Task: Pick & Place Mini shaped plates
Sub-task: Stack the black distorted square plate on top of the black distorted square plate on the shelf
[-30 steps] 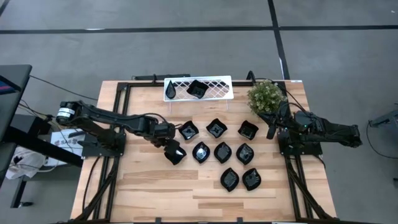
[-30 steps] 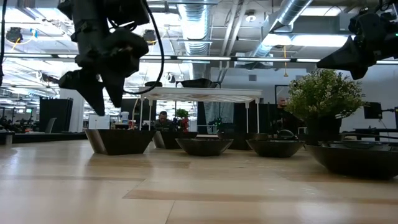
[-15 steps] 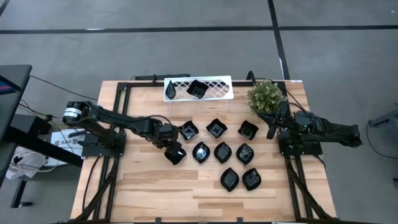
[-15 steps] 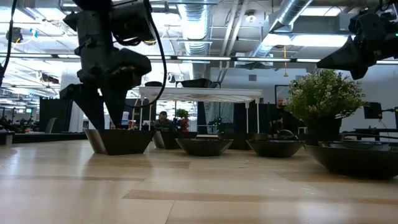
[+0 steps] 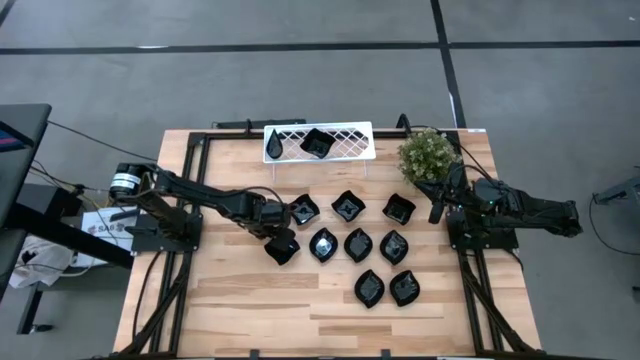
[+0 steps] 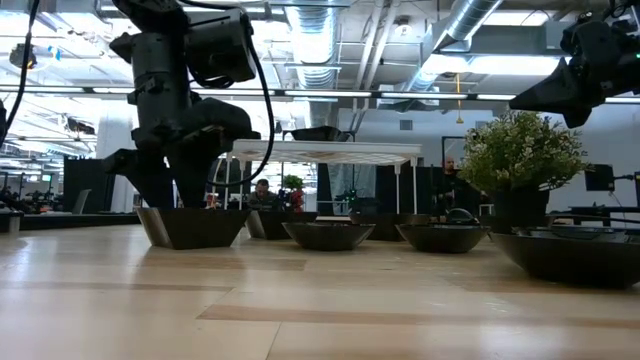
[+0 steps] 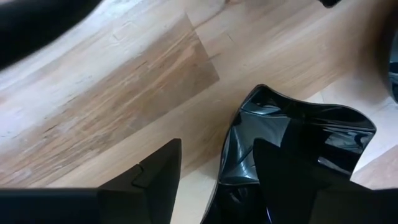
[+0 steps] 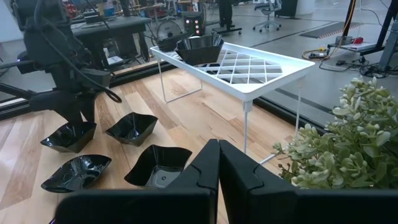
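Several glossy black mini plates lie in rows on the wooden table; two more sit on the white rack (image 5: 345,141). My left gripper (image 5: 277,232) is open and low over the wavy-edged square plate (image 5: 283,248) at the left end of the group. In the left wrist view its fingers (image 7: 158,174) stand either side of that plate's wall (image 7: 231,149), one outside over the wood, one over the hollow. My right gripper (image 5: 436,212) is shut and waits in the air beside the green plant (image 5: 428,155). My left gripper comes at the square plate's left rim (image 7: 231,149) from above, pointing down, one finger outside and one inside. The plate rests flat on the table. I cannot tell whether either finger touches the rim.
The other black plates (image 5: 347,206) lie close together right of the left gripper, the nearest one (image 5: 303,210) just beyond it. The rack stands on thin legs at the far edge. Bare wood lies along the near edge and the left side.
My left gripper has come down from above the square plate until its open fingers reach the plate's rim, shifting slightly toward the table's right. The plate has stayed where it was.
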`<state>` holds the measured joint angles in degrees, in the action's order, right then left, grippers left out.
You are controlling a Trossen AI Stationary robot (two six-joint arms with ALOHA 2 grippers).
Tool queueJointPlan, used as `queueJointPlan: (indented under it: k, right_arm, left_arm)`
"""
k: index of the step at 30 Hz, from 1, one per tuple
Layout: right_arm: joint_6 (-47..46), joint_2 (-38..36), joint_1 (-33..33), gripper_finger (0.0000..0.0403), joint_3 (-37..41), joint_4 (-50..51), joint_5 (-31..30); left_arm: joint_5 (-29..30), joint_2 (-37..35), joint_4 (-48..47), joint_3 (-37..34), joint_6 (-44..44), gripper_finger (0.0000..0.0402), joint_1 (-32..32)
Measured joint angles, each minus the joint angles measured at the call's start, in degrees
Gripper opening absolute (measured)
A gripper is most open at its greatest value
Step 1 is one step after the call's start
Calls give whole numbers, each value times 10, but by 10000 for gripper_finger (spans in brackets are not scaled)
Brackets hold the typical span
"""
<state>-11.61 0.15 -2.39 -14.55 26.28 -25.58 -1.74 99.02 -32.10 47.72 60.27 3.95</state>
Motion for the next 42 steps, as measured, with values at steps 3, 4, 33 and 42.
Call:
queueJointPlan:
  k: [3,4,33,42]
  right_arm:
    - [0,0,0,1,0,0,0]
    - [0,0,0,1,0,0,0]
    - [0,0,0,1,0,0,0]
    - [0,0,0,1,0,0,0]
  left_arm:
    - [2,0,1,0,-1,179,0]
    - [3,0,1,0,-7,172,0]
    - [3,-2,8,1,-35,9,-3]
    - [-56,-94,4,1,-143,6,-53]
